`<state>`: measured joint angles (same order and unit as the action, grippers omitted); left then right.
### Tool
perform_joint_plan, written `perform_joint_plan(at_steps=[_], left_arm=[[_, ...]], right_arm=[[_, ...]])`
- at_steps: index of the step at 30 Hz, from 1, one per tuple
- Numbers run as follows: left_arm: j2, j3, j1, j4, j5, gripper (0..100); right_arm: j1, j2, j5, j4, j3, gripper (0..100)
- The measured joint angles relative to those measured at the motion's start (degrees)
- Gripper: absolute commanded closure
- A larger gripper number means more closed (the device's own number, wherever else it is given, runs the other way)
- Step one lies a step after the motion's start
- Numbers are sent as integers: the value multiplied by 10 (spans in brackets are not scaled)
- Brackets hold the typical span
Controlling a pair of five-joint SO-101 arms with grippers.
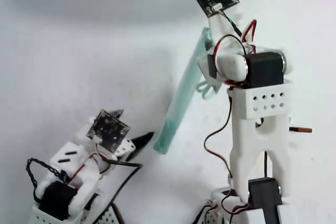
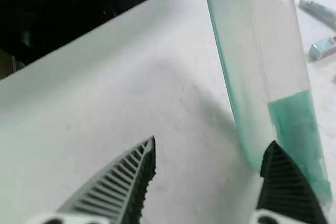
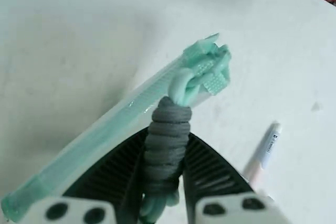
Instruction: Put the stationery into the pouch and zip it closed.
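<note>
High view: pouch (image 1: 184, 92) lies diagonally; right gripper (image 3: 166, 142) pinches its cord (image 3: 168, 121), left gripper (image 2: 212, 144) spread.

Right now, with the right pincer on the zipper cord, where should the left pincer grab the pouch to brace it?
Probably the solid teal end band of the pouch, opposite the gray cord held by the right pincer. The open left pincer sits beside that end; come in end-on so its fingers close across the thin, flat faces.
</note>
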<state>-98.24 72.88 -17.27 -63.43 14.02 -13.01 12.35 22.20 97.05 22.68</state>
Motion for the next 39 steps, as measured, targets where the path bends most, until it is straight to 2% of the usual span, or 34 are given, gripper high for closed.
perform_joint_plan(at_steps=[5, 11, 14, 26, 29, 39], left_arm=[[0, -12, -63, -4, -29, 683], [0, -52, -119, -19, -35, 683], [0, -57, -120, -21, -35, 683], [-4, -31, -120, -17, -50, 683], [-53, -31, -120, -33, -64, 683], [-63, -31, -106, -49, -71, 683]], right_arm=[[0, 0, -6, -5, 0, 981], [12, 0, -161, -26, 0, 981], [9, -1, -181, -20, 23, 981], [-25, 0, -99, 12, 251, 981], [-40, 0, -73, 12, 291, 981], [-53, 1, -23, 12, 315, 981]])
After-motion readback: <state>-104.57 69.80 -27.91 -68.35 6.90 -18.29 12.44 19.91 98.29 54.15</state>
